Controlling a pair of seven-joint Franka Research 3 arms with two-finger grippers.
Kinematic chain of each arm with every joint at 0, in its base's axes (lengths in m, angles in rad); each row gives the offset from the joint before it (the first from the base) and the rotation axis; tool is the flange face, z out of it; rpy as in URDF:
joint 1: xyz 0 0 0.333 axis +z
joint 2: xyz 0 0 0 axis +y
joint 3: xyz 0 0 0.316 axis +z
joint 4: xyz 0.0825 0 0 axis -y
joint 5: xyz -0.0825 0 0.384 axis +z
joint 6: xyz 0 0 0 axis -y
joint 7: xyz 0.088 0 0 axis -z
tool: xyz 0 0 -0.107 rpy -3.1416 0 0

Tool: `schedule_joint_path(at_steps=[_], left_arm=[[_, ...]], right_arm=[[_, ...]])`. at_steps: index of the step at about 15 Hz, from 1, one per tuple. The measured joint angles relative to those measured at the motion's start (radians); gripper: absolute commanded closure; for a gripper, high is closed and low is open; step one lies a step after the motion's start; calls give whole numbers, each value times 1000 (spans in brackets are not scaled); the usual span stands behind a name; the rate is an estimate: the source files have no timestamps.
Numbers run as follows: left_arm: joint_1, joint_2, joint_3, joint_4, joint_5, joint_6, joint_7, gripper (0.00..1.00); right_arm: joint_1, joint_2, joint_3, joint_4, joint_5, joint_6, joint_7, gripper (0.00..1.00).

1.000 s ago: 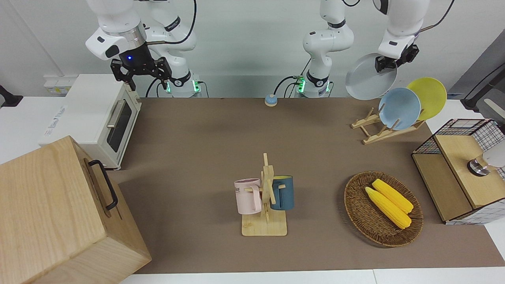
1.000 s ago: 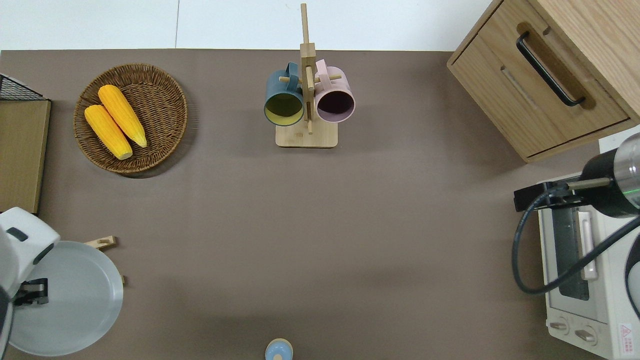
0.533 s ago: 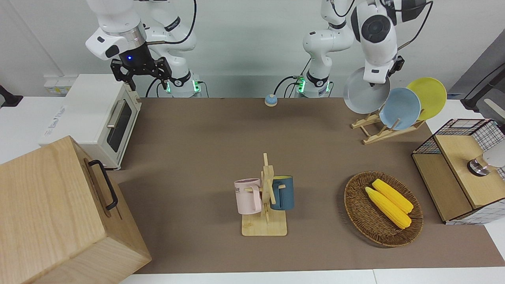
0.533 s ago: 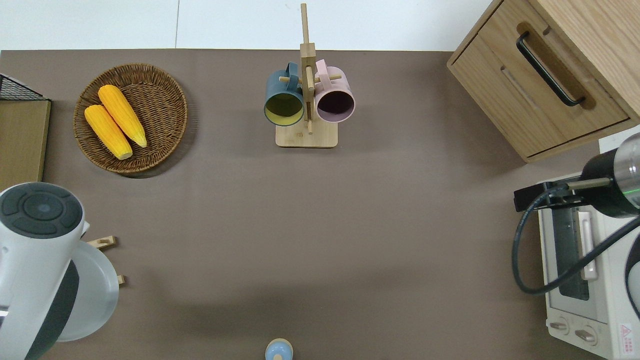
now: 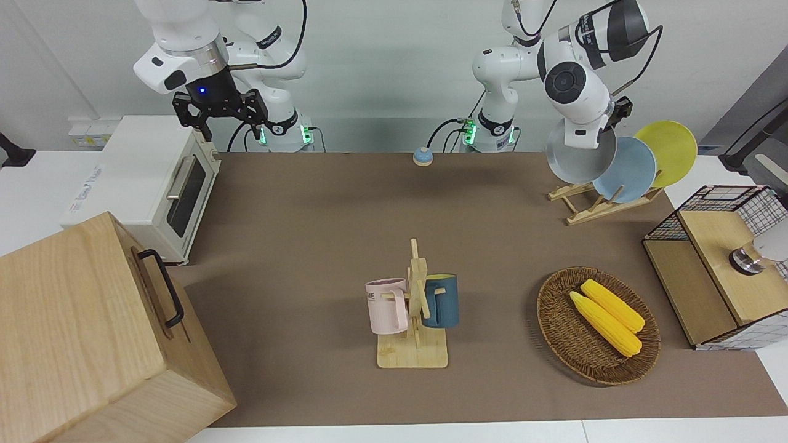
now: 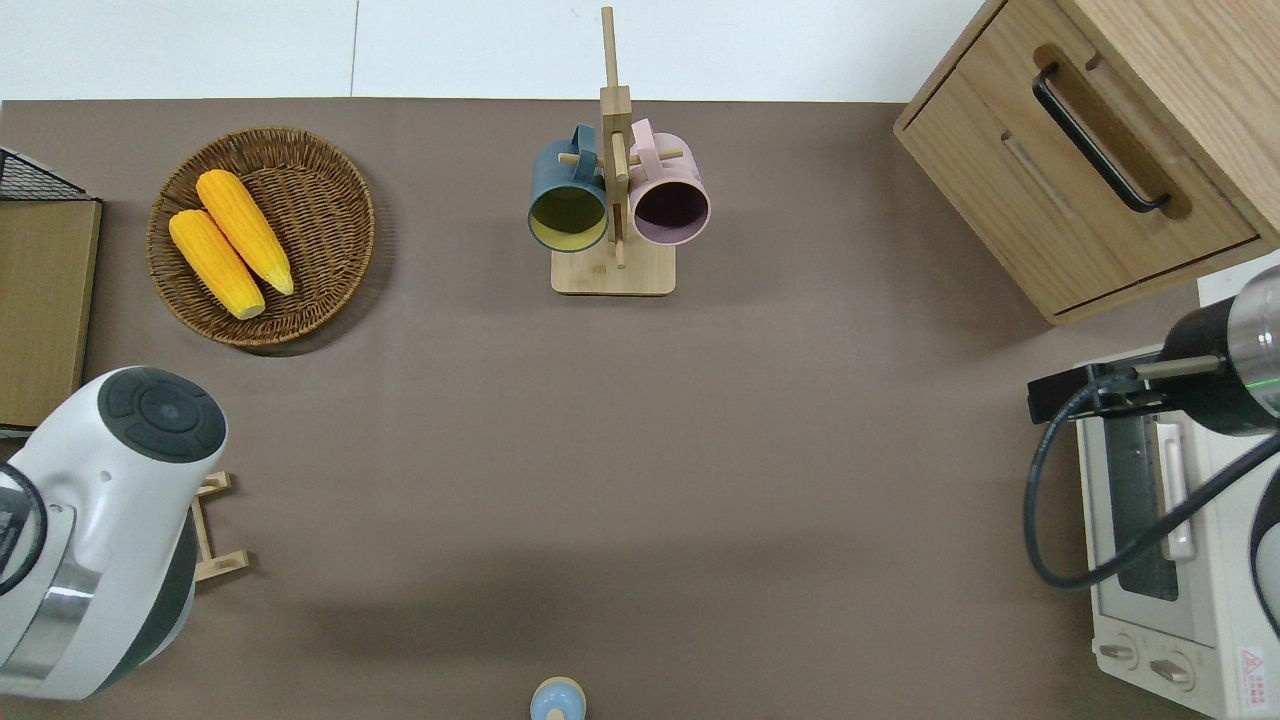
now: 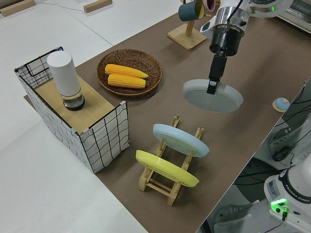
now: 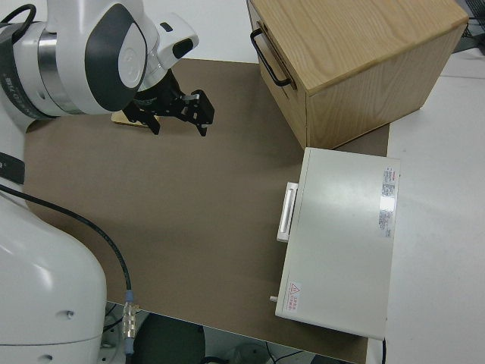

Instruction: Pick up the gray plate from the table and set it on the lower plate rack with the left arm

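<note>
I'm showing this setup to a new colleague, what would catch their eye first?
Likely the gray plate held in the air by the left gripper, by the lower plate rack that holds a light blue plate and a yellow plate. Then the basket with two corn cobs.

Plain white wall (image 5: 381,67) nearer the robots than the white toaster oven (image 5: 148,184), large wooden cabinet (image 5: 92,332) beside it, even overhead light

My black left gripper (image 7: 213,87) holds the plain pale gray plate (image 7: 212,96); light blue plate (image 7: 180,140) and yellow plate (image 7: 166,168) on light wooden lower plate rack (image 7: 182,156); brown-matted table (image 5: 345,215)
</note>
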Motion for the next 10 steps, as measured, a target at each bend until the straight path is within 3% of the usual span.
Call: schedule_joint_path(at_steps=[10], left_arm=[[-25,99,-6,-54,100,0,-194,1000]], right_arm=[[0,0,0,0,0,0,0,13]])
